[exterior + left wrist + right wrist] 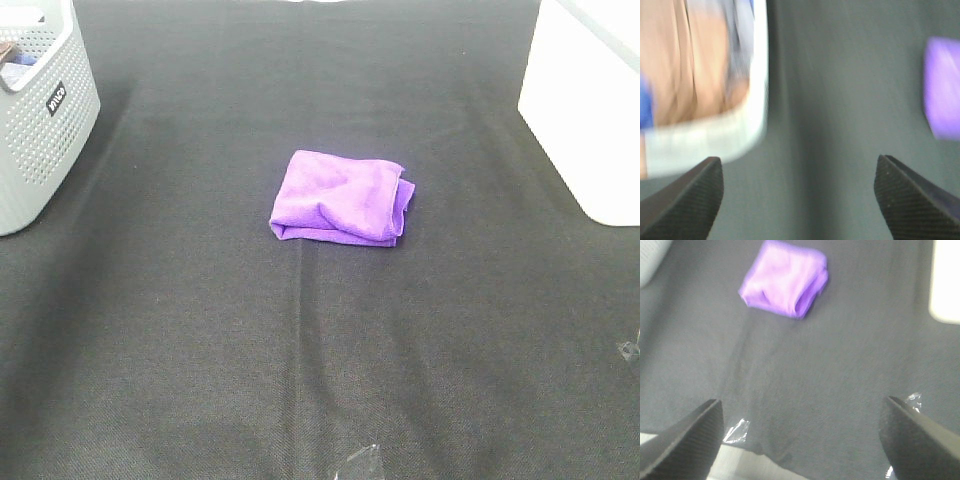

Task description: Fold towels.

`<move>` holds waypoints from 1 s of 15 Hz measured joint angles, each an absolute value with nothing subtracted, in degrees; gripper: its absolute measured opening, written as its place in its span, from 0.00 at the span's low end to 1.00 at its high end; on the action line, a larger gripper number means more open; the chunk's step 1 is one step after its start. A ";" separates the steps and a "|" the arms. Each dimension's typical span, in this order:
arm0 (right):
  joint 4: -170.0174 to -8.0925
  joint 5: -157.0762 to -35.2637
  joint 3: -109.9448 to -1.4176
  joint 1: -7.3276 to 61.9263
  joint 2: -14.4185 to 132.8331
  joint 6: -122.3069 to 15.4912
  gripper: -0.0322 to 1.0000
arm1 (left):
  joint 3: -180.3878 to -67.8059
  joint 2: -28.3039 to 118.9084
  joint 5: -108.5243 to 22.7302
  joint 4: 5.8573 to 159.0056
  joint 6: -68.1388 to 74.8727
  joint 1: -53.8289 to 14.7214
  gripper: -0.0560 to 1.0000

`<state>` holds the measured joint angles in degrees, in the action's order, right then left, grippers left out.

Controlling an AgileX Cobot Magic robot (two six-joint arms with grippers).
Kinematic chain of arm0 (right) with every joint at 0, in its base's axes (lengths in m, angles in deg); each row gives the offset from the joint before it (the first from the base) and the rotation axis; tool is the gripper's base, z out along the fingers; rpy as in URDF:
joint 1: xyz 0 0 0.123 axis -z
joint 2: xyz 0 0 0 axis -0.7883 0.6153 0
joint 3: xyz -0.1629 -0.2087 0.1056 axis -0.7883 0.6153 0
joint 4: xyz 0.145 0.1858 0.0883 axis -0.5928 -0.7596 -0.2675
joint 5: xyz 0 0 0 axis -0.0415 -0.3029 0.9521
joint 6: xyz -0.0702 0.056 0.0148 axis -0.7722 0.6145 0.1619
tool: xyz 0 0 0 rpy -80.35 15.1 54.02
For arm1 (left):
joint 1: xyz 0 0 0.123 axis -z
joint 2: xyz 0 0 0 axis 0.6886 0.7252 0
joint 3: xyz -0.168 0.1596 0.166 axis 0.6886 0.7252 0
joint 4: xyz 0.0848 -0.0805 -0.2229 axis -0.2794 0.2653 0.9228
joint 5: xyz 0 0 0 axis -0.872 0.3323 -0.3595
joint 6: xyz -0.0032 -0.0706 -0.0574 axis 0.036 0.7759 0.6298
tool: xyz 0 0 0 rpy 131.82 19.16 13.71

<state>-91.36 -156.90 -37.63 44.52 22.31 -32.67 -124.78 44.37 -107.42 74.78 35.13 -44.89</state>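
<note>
The purple towel (341,197) lies in a loosely folded, layered bundle at the middle of the black tablecloth. No arm shows in the exterior high view. The right wrist view shows the towel (785,278) well away from my right gripper (800,440), whose fingers stand wide apart with nothing between them. My left gripper (799,200) is also open and empty; the blurred towel (942,95) sits at that view's edge, off to one side of the fingers.
A grey perforated basket (45,120) stands at the back left, seen blurred in the left wrist view as a basket (705,142) with cloth inside. A white bin (590,110) stands at the back right. Tape bits (360,462) mark the cloth's front edge.
</note>
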 joint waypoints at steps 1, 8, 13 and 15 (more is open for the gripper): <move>-91.13 -156.90 -36.25 44.52 19.22 -32.67 0.81 | -120.66 40.41 -106.68 74.78 35.13 -44.89 0.77; -86.43 -157.02 -18.15 44.52 -11.09 -33.35 0.81 | -87.14 -6.68 -104.27 70.65 32.90 -44.89 0.77; -85.23 -155.36 -9.55 44.52 -14.25 -34.33 0.81 | -77.51 -24.50 -103.76 70.42 33.13 -44.89 0.77; -85.29 -153.18 -4.97 44.52 -14.25 -34.33 0.81 | -74.42 -27.88 -102.27 71.34 34.22 -44.89 0.77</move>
<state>-85.29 -153.18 -4.97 44.52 -14.25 -34.33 -74.42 -27.88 -102.27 71.34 34.22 -44.89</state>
